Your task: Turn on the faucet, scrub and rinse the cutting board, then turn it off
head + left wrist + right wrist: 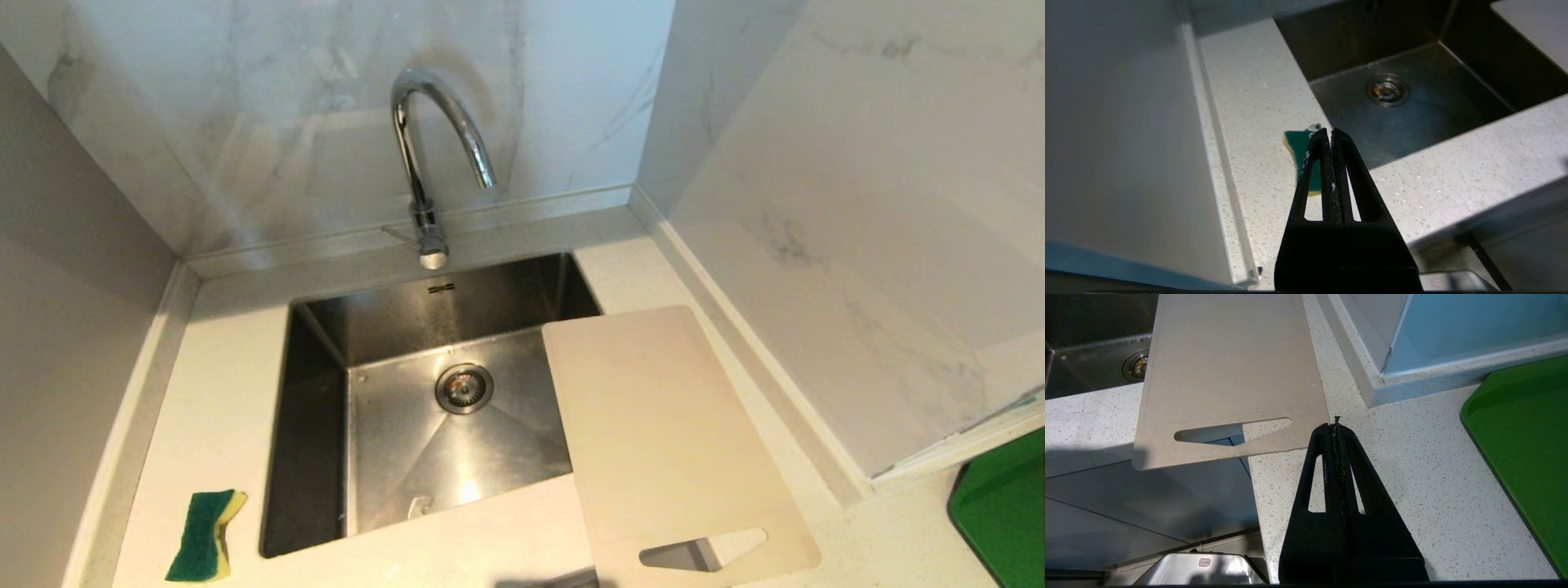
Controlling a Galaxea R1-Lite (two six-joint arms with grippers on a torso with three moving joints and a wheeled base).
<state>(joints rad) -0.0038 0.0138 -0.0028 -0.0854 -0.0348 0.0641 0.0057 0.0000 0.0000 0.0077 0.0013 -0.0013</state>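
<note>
The chrome gooseneck faucet (424, 155) stands behind the steel sink (318, 408); no water runs from it. The cream cutting board (661, 433) lies flat over the sink's right rim and the counter, its handle slot hanging past the front edge; it also shows in the right wrist view as the cutting board (1229, 363). A green and yellow sponge (204, 535) lies on the counter left of the sink. My left gripper (1329, 131) is shut and empty, held back from the sponge (1296, 147). My right gripper (1335, 426) is shut and empty, close to the board's near right corner. Neither arm shows in the head view.
A bright green tray (1004, 506) lies on the counter at the far right, beyond a marble wall corner (865, 482). Marble walls close in the back and right, a grey panel (65, 327) the left. The sink drain (464, 388) is uncovered.
</note>
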